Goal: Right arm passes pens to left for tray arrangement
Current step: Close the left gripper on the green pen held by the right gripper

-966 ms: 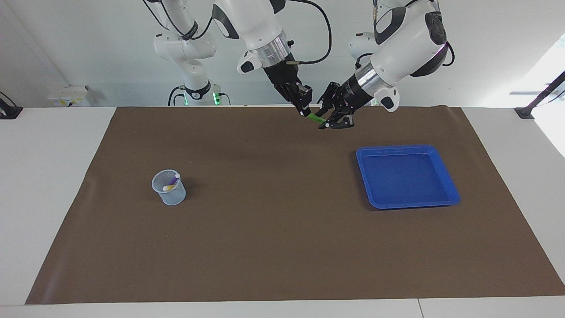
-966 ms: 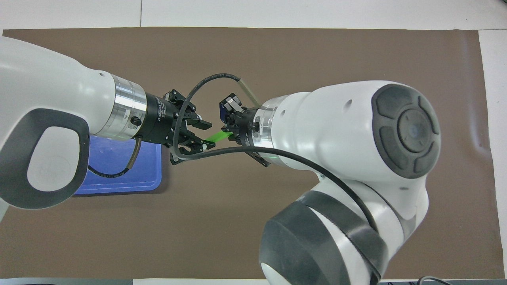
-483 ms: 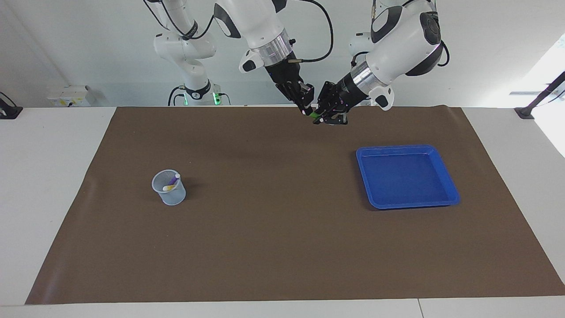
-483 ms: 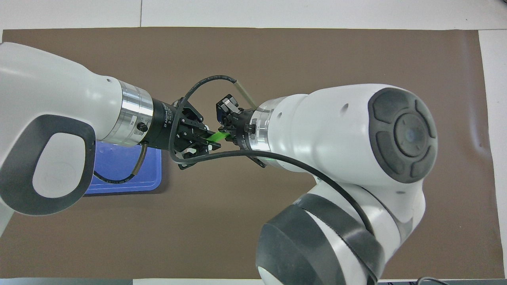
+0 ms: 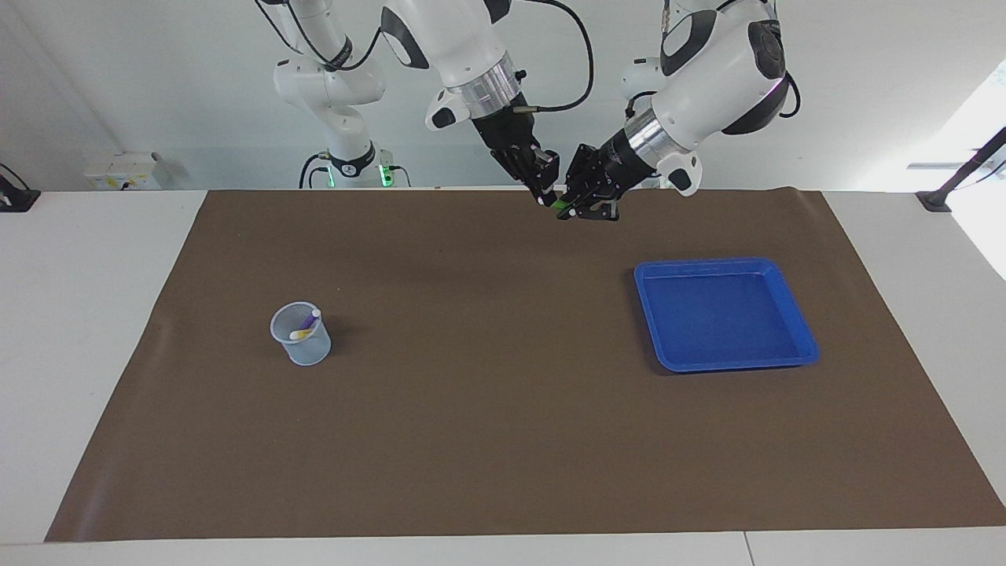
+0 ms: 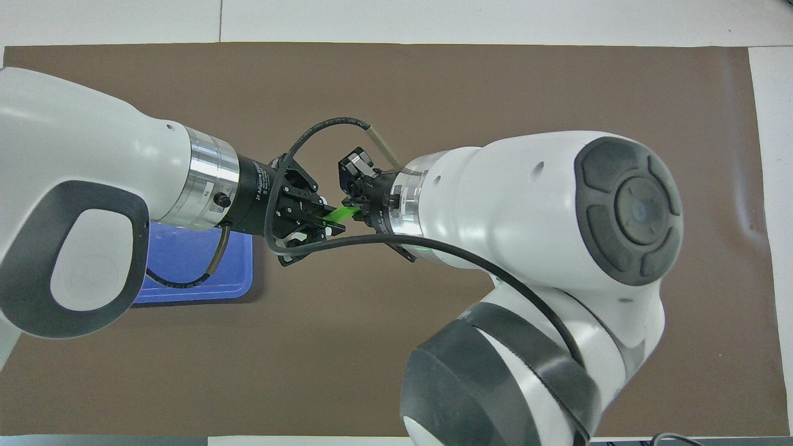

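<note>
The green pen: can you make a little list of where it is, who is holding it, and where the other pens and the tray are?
green pen: in the air between the two grippers, over the brown mat
right gripper: shut on one end of the green pen
left gripper: shut on the other end of it
purple pen: standing in the mesh cup
yellow pen: in the same cup
mesh cup: on the mat, toward the right arm's end
blue tray: on the mat, toward the left arm's end, no pens in it
</note>
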Controlling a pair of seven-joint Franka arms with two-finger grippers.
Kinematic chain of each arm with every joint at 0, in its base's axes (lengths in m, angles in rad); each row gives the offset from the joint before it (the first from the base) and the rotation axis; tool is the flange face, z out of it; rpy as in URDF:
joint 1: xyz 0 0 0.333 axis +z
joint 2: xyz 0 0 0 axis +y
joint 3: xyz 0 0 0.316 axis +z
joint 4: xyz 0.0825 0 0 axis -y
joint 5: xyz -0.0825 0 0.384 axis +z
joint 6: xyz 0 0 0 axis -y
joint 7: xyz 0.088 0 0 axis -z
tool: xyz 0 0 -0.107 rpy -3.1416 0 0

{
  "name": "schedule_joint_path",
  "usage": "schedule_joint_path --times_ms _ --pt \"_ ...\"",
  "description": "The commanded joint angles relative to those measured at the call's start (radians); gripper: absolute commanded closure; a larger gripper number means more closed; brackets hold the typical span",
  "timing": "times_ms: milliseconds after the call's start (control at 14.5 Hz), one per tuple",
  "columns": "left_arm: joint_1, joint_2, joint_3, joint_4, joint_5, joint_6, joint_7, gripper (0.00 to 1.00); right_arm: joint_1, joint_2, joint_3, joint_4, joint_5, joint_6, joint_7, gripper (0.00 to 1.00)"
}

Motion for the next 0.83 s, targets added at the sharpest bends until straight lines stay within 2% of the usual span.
schedule_joint_path --times_ms 0,69,138,207,276,345,621,759 --pt "-0.008 -0.033 0.011 -0.035 -0.019 0.013 -0.027 1.00 -0.006 0.005 0.013 0.000 -0.014 0.022 0.004 1.00" --pt "-0.008 -0.033 0.011 -0.035 -0.019 0.013 -0.027 1.00 -0.006 0.005 0.013 0.000 -0.014 0.022 0.004 1.00" --pt "-0.008 -0.033 0.011 -0.035 -0.019 0.013 -0.027 1.00 -0.006 0.005 0.013 0.000 -0.014 0.022 0.003 0.96" --pt "-0.008 -0.033 0.011 -0.034 -0.019 0.013 -0.029 1.00 -0.006 0.007 0.013 0.000 -0.012 0.022 0.001 0.26" --pt "-0.008 -0.033 0.011 -0.035 -0.019 0.013 -0.029 1.00 -0.006 0.007 0.013 0.000 -0.014 0.022 -0.001 0.04" --pt "-0.010 -0.033 0.011 -0.034 -0.019 0.015 -0.032 1.00 -0.008 0.007 0.013 0.001 -0.014 0.022 -0.001 0.00" --pt "-0.006 -0.033 0.013 -0.035 -0.018 0.022 -0.018 1.00 -0.009 0.007 0.008 0.000 -0.020 0.010 -0.029 0.00" --pt "0.003 -0.033 0.014 -0.040 -0.014 0.041 0.089 1.00 -0.014 0.002 -0.004 -0.012 -0.049 -0.001 -0.108 0.00"
